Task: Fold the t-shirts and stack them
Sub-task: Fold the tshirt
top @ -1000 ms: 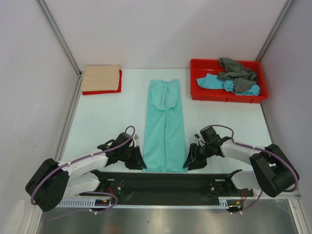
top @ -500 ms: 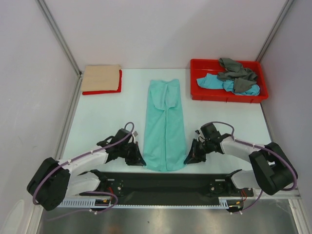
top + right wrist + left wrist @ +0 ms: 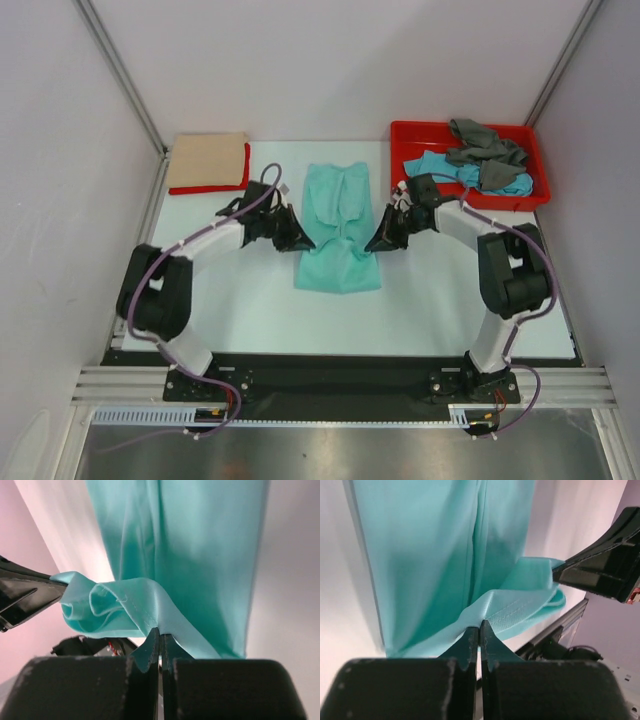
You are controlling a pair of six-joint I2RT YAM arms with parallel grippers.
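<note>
The mint-green t-shirt (image 3: pixel 338 230) lies in the middle of the table, folded into a narrow strip, with its near end lifted over the middle. My left gripper (image 3: pixel 297 240) is shut on its left hem corner (image 3: pixel 485 615). My right gripper (image 3: pixel 376 240) is shut on its right hem corner (image 3: pixel 150 615). Both hold the hem above the shirt's middle. A folded beige t-shirt (image 3: pixel 206 160) lies on a folded red t-shirt (image 3: pixel 212 187) at the back left. A grey t-shirt (image 3: pixel 485 148) and a turquoise-blue t-shirt (image 3: pixel 440 168) lie crumpled in the tray.
A rigid red plastic tray (image 3: pixel 410 192) stands at the back right against the wall. Metal frame posts and white walls close in the table's left, right and back sides. The arms' black base rail (image 3: pixel 330 380) runs along the near edge.
Both grippers have moved from the near edge toward the back, carrying the mint-green shirt's near hem up and over, so the strip is now partly doubled and looks about two-thirds as long.
</note>
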